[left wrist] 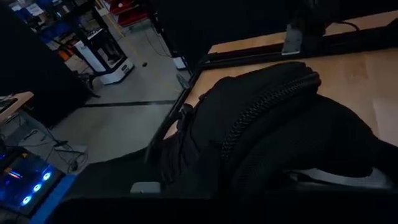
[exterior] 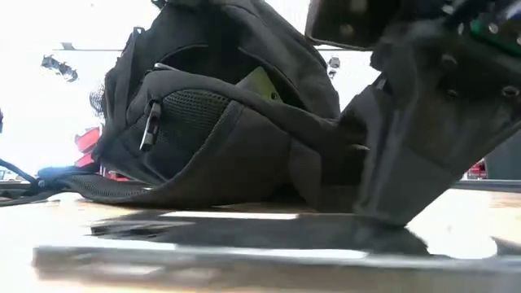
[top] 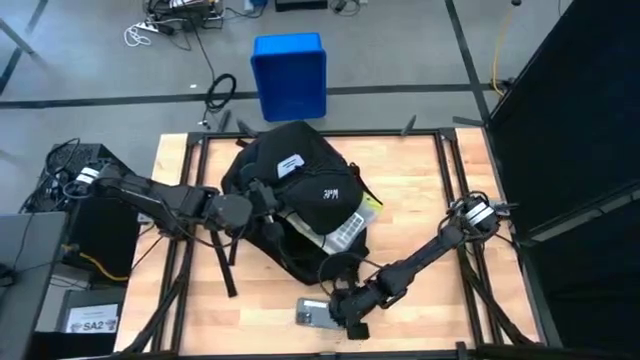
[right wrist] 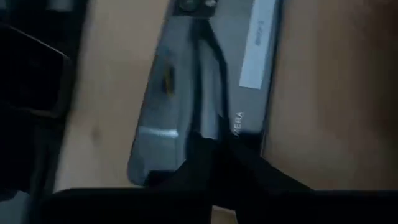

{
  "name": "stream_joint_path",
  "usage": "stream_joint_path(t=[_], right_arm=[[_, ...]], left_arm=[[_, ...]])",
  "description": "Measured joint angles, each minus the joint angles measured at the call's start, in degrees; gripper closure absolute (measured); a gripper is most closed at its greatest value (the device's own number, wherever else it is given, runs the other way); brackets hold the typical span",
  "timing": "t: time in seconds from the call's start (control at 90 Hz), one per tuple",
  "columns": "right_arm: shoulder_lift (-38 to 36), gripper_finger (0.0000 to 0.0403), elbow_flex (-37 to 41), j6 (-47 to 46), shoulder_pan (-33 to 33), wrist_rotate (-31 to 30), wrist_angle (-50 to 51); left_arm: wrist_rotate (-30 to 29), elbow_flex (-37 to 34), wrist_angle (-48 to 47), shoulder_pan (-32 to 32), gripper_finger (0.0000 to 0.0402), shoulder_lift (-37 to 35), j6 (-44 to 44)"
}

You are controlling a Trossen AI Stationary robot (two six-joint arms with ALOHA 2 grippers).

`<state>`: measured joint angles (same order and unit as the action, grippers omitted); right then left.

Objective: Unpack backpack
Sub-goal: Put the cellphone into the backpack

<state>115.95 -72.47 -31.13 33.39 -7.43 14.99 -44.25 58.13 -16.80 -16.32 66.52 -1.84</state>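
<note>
The black backpack (top: pixel 295 185) lies on the wooden table, its opening toward the near right showing a pale flat item (top: pixel 346 230) with a yellow-green part. The low view shows the backpack (exterior: pixel 220 122) with the item's yellow-green corner in the gap. My left gripper (top: pixel 265 195) is at the backpack's left side, shut on its fabric. A flat grey device (top: pixel 312 312) with a white label (right wrist: pixel 256 43) lies on the table near the front edge. My right gripper (top: pixel 345 308) is shut, with its tips at that device's right end. My left gripper holds the backpack's fabric at its left side (top: pixel 272 192), coming level from the table's left. The fabric (left wrist: pixel 261 143) fills part of the wrist view and hides the place of contact. The backpack's bottom stays on the table. My right gripper's shut fingertips (right wrist: pixel 214 165) slant down from the right onto the grey device's end (right wrist: pixel 205 134). The device (exterior: pixel 244 236) lies flat on the table. I cannot tell whether they press it or only touch it.
A blue plastic box (top: pixel 290 75) stands on the floor beyond the table's far edge. A black strap (top: pixel 225 262) trails from the backpack toward the near left. Bare wood (top: pixel 420 190) shows right of the backpack.
</note>
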Motion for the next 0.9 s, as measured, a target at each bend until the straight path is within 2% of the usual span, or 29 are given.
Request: stream_joint_path(t=[0.133,0.211,0.367,0.5,0.778,0.9], right_arm=[[-3.05,0.0400,0.40,-1.65,0.29,-2.99,7.57],[-5.32,0.0400,0.48,-1.67,0.62,-4.75,8.49],[-8.39,0.0362,0.36,-0.26,1.47,-5.43,5.22],[-7.77,0.0287,0.31,3.05,2.29,-5.26,0.95],[-2.87,0.0083,0.29,2.90,1.61,-5.70,-0.06],[-1.14,0.0027,0.29,2.88,1.27,-5.94,-0.75]], left_arm=[[0.04,0.00,-0.51,0.00,0.0402,0.00,0.58],[0.04,0.00,-0.98,0.04,0.0401,0.00,0.62],[0.04,0.00,-0.96,0.09,0.0401,0.00,0.65],[0.04,0.00,-0.95,0.09,0.0401,0.00,0.65],[0.22,0.02,-1.01,0.11,0.0401,0.00,0.67],[0.36,0.02,-1.06,0.10,0.0401,0.00,0.67]])
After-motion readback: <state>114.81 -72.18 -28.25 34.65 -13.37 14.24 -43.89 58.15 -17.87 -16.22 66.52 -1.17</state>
